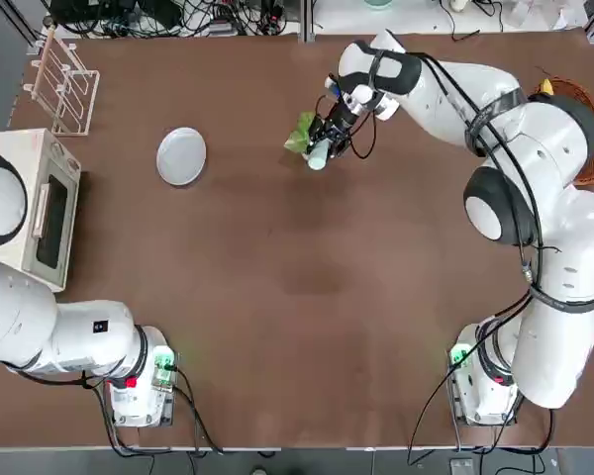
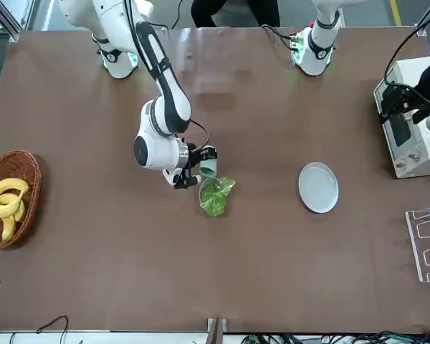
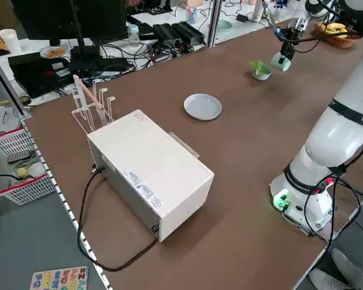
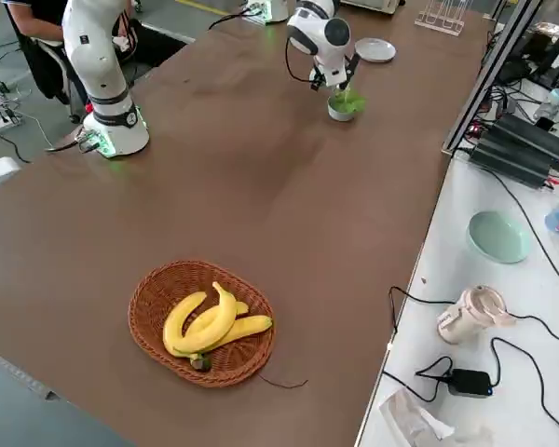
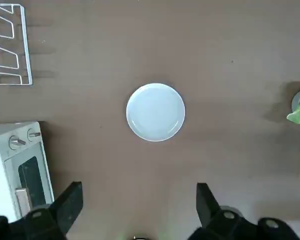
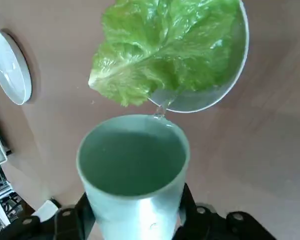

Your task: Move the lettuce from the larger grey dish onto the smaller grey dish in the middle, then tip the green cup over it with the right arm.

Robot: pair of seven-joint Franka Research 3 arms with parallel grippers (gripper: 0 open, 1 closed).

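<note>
A: Top view, go.
B: Right gripper (image 1: 330,136) at far side of table, pale green cup (image 1: 318,154) tipped toward lettuce (image 1: 299,134). Plate (image 1: 181,156) bare, well apart. Wide open tabletop (image 1: 307,297) on the robot's side; far edge is the nearer limit.

A: Front?
B: Lettuce overhangs the rim of the small bowl (image 2: 201,188). Nudge that leaf and bowl could slide or tip. Fruit basket (image 2: 34,204) well off on the right arm's side, wire rack (image 2: 426,247) beyond the plate.

A: Left side?
B: Cup mouth close above bowl. Oven (image 3: 151,172) well clear of the right arm; bare table between.

A: Right side?
B: Bowl upright, table edge (image 4: 412,270) some way off. Room to back out toward the bases.

A: Left wrist?
B: Left gripper (image 5: 140,195) parked over the robot's left part of the table, fingers spread, nothing between. Oven and rack nearby, so a careless swing might clip them.

A: Right wrist, pincer state?
B: Pinching the cup round its body. Clear liquid (image 6: 161,109) runs off the lip by the bowl's rim. Risk: lip sits too far out, or tilt goes up too quick, and it dribbles down the leaf onto the table. Loose pinch might let the cup roll, too.
</note>
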